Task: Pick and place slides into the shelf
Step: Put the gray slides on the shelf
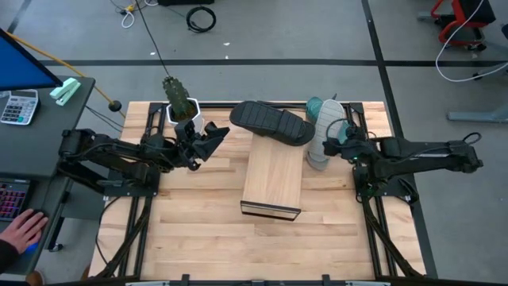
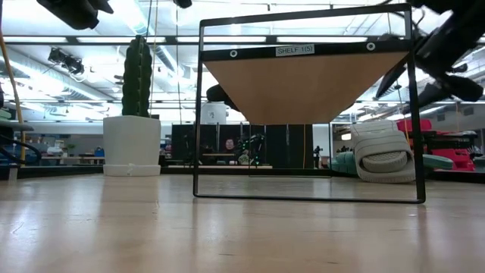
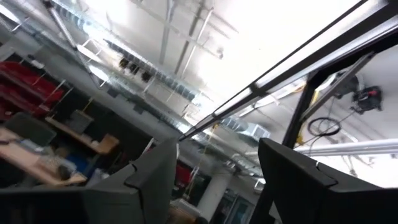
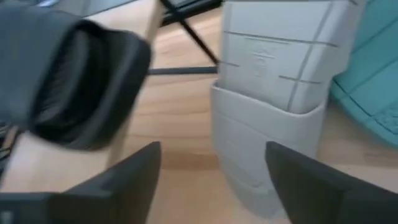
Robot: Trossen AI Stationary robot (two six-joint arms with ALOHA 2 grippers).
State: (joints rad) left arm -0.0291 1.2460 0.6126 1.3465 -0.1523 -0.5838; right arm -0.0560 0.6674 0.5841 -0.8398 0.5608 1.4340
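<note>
While the black slide lies across the far end of the light-wood shelf at the frame's centre, the ribbed light grey slide and the teal slide sit just right of it on the slatted wooden surface. Beside the grey slide, the right end effector stands open, holding nothing. Left of centre, the left end effector is open and empty near a cactus in a white pot. A person's hand rests at lower left.

Bright, even overhead light from ceiling strips washes the left wrist view in glare, while the right wrist view shows motion blur and the near tabletop lies softly unfocused.
</note>
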